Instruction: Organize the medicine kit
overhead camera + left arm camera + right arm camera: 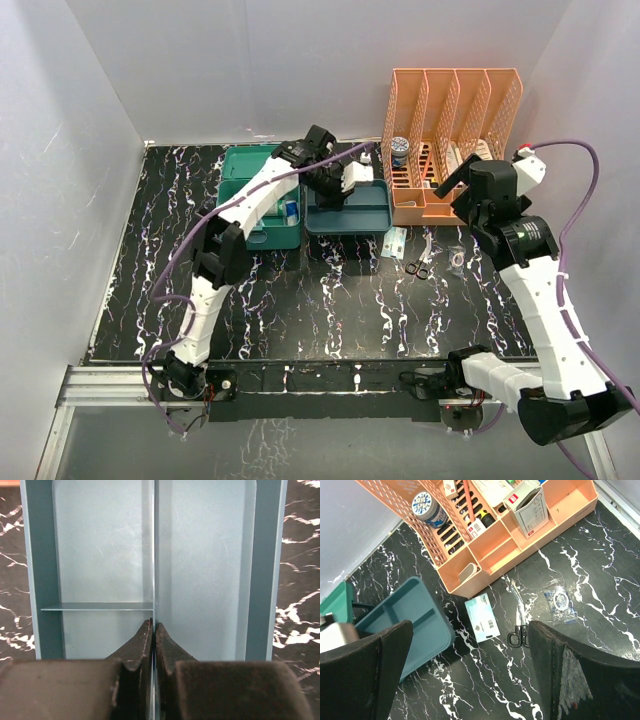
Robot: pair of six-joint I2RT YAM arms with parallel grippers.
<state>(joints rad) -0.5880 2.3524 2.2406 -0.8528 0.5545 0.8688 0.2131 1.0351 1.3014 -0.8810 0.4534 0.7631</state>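
Note:
The medicine kit [252,190], a teal-green box with a few items inside, stands open at the back left; its corner shows in the right wrist view [335,605]. Right of it lies a darker blue-teal divided tray [352,218]. My left gripper [154,625] reaches down into this tray [200,570], and its jaws are shut on the thin middle divider wall [154,555]. My right gripper [469,630] hovers open above the tabletop in front of the orange rack, holding nothing.
An orange slotted rack [455,140] with a jar [427,505], a white box [527,507] and other supplies stands at the back right. On the black marbled table lie a pale flat packet [482,617], scissors [519,630] and a bagged ring [561,600].

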